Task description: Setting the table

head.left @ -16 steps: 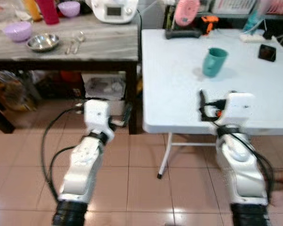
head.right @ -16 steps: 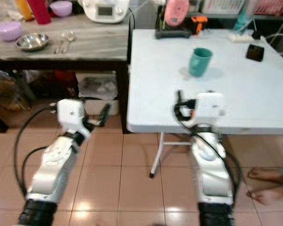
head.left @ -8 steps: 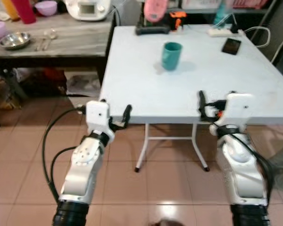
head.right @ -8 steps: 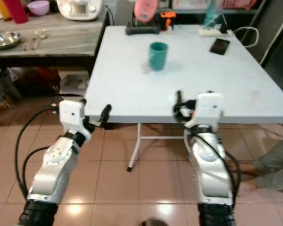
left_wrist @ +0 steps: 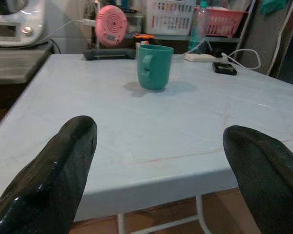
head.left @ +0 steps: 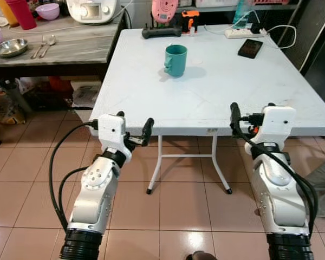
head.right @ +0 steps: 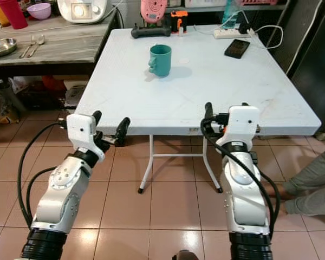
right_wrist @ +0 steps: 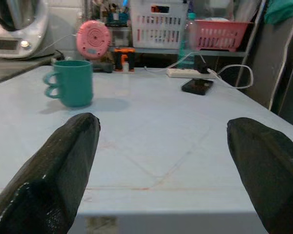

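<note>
Both grippers, left gripper (head.left: 132, 125) and right gripper (head.left: 249, 112), hang empty with fingers spread at the white surface's (head.left: 216, 86) near edge, seemingly poised to reach the teal mug (head.left: 175, 59) at upper centre.

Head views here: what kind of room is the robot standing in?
Probably a home kitchen or dining area: a white folding table holding a teal mug, a wooden side table with bowls, spoons and a white kitchen appliance, all on a tiled floor.
</note>
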Controlling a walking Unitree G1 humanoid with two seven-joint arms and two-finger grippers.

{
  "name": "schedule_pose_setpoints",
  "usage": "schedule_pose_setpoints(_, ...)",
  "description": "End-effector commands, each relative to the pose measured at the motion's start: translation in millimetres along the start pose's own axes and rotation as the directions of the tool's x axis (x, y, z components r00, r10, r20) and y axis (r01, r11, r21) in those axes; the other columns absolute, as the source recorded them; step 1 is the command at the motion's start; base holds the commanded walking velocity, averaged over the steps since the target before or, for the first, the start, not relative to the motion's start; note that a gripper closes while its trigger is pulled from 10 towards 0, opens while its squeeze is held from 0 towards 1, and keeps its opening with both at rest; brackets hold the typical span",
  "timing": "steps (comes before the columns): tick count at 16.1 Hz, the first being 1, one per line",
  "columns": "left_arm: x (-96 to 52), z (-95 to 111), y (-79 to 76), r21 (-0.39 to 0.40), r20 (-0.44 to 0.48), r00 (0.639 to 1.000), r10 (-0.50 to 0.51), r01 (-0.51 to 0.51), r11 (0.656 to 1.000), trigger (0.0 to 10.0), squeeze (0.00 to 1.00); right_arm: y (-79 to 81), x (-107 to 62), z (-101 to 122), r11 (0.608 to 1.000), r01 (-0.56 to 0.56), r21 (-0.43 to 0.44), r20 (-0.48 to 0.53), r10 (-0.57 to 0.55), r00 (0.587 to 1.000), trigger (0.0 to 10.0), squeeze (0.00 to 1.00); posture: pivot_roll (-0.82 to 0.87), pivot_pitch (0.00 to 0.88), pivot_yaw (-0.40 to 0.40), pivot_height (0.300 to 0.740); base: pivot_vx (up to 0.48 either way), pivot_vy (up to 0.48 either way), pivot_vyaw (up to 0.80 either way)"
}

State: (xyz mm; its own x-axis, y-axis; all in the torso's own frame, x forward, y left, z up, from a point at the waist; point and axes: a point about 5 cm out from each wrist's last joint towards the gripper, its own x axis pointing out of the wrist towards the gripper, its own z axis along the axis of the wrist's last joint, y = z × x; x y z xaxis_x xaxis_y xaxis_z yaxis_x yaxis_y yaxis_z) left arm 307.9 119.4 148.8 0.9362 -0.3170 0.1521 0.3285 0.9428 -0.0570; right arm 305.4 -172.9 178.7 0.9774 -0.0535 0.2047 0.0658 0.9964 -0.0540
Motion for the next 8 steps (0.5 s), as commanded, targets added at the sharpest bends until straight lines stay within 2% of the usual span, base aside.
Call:
schedule_pose_setpoints(1, -1.0, 3.2, 2.7, 0.007, 0.010, 1.000, -0.003, 0.003, 1.000, 10.0, 0.00, 3.8, 2.4, 6.3, 1.000, -0.012, 0.000, 0.025, 0.012, 1.000, 10.0, 0.00, -0.23, 0.113, 0.045, 0.740, 0.000, 0.000, 0.00)
schedule_pose_setpoints(2, -0.9, 3.2, 2.6, 0.007, 0.010, 1.000, -0.005, 0.005, 1.000, 10.0, 0.00, 4.0, 2.6, 6.4, 1.000, -0.013, 0.000, 0.026, 0.012, 1.000, 10.0, 0.00, -0.23, 0.113, 0.045, 0.740, 0.000, 0.000, 0.00)
schedule_pose_setpoints(8, -1.8, 2.6, -1.4, -0.015, 0.010, 0.999, -0.036, 0.036, 0.999, 10.0, 0.00, 4.5, 1.7, 5.6, 1.000, -0.011, 0.002, 0.024, 0.011, 1.000, 10.0, 0.00, -0.23, 0.117, 0.049, 0.740, 0.301, 0.000, 0.00)
